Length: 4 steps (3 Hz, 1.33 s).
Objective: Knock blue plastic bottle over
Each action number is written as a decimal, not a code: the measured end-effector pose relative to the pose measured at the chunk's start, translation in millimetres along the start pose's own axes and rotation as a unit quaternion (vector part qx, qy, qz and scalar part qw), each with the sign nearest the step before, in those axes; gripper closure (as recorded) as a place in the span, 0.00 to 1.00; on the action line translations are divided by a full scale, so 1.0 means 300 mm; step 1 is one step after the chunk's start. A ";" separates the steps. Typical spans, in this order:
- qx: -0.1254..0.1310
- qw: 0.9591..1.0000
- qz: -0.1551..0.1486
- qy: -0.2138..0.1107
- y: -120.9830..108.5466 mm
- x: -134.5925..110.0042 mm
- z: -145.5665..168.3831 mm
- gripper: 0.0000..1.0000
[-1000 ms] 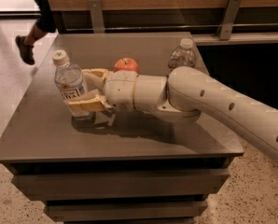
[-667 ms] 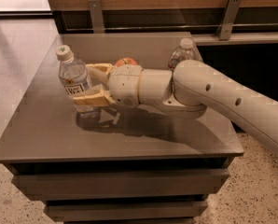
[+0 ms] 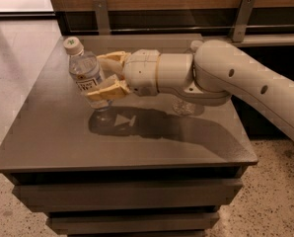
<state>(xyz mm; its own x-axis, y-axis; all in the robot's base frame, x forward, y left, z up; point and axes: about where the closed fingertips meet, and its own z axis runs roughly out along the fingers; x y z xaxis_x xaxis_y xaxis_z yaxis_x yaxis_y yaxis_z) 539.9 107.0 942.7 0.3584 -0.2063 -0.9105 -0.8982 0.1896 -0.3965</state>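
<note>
The plastic bottle is clear with a white cap and a pale label. It leans to the left at the table's far left part, its base near the tabletop. My gripper reaches in from the right and is closed on the bottle. Its cream fingers stand on both sides of the bottle's lower half: one finger in front, against the bottle's lower part, and the other behind it. My white arm crosses the table's back right.
The bottle is held just above a dark grey table. The clear base of another bottle shows under my arm. A wooden wall rail with metal brackets runs behind. Speckled floor lies at the right and tiled floor at the left.
The bottle leans further to the left than before, with my gripper still around it. The orange fruit behind the gripper no longer shows.
</note>
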 end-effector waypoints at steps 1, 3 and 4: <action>-0.017 0.999 -0.036 0.014 -0.060 -0.030 -0.021 1.00; -0.020 0.998 -0.055 0.011 -0.063 -0.077 -0.018 1.00; -0.043 0.994 -0.096 0.015 -0.063 -0.186 -0.003 1.00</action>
<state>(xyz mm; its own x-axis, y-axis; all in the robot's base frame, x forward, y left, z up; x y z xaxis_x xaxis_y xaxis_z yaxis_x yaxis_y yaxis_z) 536.7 114.0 1001.2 0.5183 -0.2588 -0.8151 -0.8330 0.0626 -0.5497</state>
